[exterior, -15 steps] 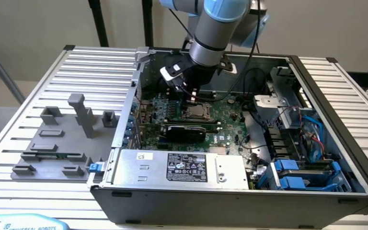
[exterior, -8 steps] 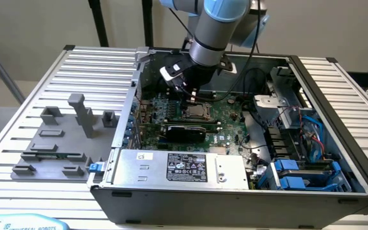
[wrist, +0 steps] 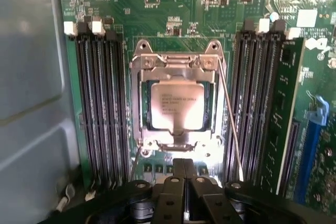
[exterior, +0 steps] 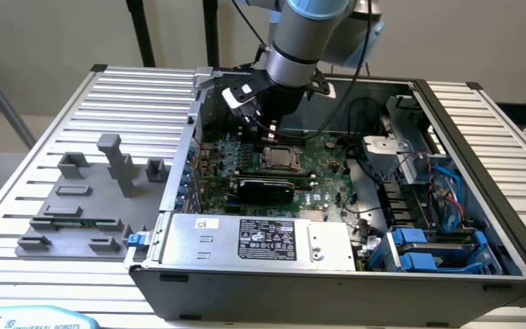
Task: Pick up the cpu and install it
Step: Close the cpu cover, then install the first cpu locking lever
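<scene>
The cpu (wrist: 177,107), a small square chip with a silvery top, lies flat inside the black socket with its metal frame (wrist: 178,62) on the green motherboard (wrist: 157,9). A thin wire lever (wrist: 231,124) runs along one side of the socket. In the exterior view the cpu (exterior: 279,159) sits mid-board inside the open computer case (exterior: 482,205). My gripper (exterior: 268,136) hangs just above and slightly behind it. Its black fingers (wrist: 173,187) are pressed together, shut with nothing between them, a short way off the socket's edge.
Black memory slots (wrist: 100,103) flank the socket, with a green memory stick (wrist: 283,114) seated on one side. A grey power-supply box (exterior: 254,240) fills the case's front. Cables and blue drive bays (exterior: 427,240) lie at the exterior view's right; a grey fixture tray (exterior: 80,212) rests outside at its left.
</scene>
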`<state>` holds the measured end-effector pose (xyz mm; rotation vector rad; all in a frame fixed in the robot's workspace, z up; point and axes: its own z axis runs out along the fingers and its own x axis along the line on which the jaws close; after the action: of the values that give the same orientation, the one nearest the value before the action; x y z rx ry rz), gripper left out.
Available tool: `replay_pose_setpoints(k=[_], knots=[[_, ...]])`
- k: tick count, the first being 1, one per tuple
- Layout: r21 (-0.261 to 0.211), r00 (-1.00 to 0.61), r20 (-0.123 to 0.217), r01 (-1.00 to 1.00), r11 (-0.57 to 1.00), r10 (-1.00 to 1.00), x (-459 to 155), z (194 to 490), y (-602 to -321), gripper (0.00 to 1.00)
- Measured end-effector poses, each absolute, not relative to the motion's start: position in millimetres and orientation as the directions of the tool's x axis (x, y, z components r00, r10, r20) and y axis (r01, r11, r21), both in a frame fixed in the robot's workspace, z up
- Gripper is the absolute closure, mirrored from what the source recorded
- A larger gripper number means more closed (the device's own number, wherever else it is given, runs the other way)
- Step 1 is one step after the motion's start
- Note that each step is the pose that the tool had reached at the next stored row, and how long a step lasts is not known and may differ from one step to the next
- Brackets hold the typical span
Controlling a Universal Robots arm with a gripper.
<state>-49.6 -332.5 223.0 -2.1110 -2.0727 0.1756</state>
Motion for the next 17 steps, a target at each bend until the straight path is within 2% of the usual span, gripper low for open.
replay_pose_setpoints(k=[7,17], knots=[[-0.21,0.022,0.048,0.978,-0.012,0.999,-71.3,239.9,-332.5,0.89],[-0.211,0.096,0.068,0.974,-0.079,0.993,-84.0,239.4,-332.5,0.89]])
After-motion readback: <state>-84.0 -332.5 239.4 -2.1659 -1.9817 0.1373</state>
